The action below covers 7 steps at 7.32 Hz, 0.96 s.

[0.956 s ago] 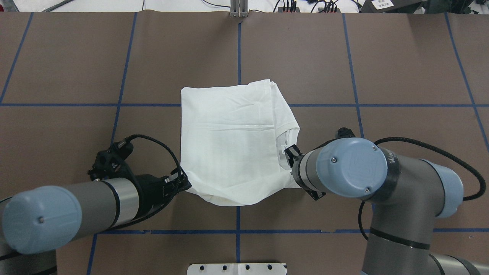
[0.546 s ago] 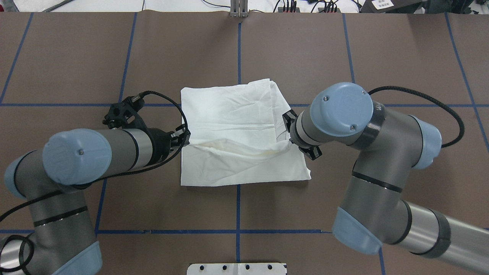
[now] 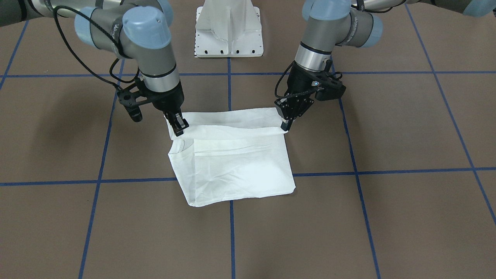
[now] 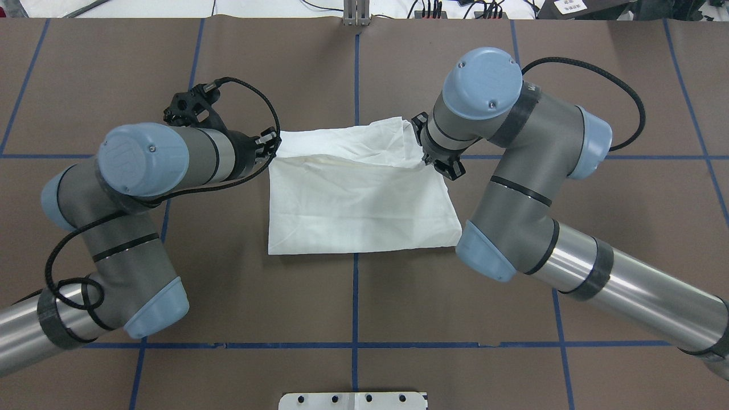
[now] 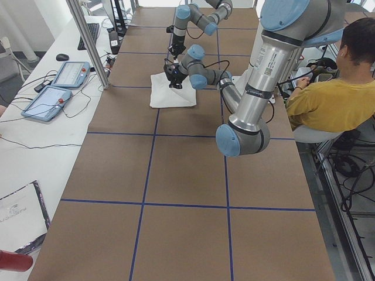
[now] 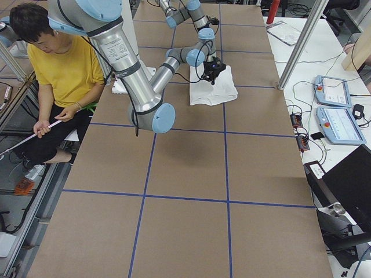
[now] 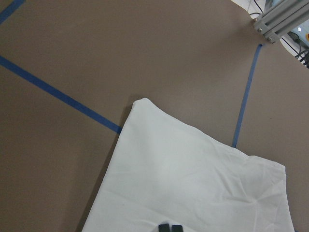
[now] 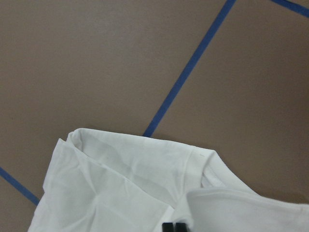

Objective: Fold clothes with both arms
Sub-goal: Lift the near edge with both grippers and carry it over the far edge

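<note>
T-shirt, overhead: lies at table centre, near edge carried over toward the far hem; fold only about halfway over.
Front view: left gripper and right gripper each clenched on a corner of the lifted edge, well above the cloth.
Wrist views: fingertips pressed together, cloth pinched.
Next, judged: lower, align corners with the far edge, release.
</note>
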Available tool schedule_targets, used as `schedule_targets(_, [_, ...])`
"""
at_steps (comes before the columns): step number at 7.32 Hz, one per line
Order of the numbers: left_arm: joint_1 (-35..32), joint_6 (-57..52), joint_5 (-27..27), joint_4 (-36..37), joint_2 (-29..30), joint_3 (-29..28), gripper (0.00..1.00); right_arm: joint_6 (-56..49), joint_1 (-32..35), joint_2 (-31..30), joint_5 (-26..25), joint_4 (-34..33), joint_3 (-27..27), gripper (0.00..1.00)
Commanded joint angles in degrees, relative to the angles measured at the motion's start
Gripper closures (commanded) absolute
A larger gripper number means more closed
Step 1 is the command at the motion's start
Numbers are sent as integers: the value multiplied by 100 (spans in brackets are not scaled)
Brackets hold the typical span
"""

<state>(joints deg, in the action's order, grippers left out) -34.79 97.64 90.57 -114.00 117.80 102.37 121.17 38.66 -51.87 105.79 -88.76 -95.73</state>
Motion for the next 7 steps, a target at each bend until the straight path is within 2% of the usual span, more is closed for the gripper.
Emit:
schedule_targets(1, [-273,-262,66,-532,234,-785,100,-137,195,534,135,395,990,100])
schedule_targets(3, [-458,-447,198,-930,523,-1480,100,-260,352,1028,283,430,1738,100])
schedule_targets(5, [-467,-447,190,-1263,550,-1815,100,-400,388,1064,284,1157,2284,100])
schedule_targets(6, [-476,-456,181,-1396,568,-1973,100,-514,388,1065,284,1168,2321,100])
schedule_targets(7, [-493,-604,172,-1414,638,-2131,100,-533,406,1073,284,1238,2374,96])
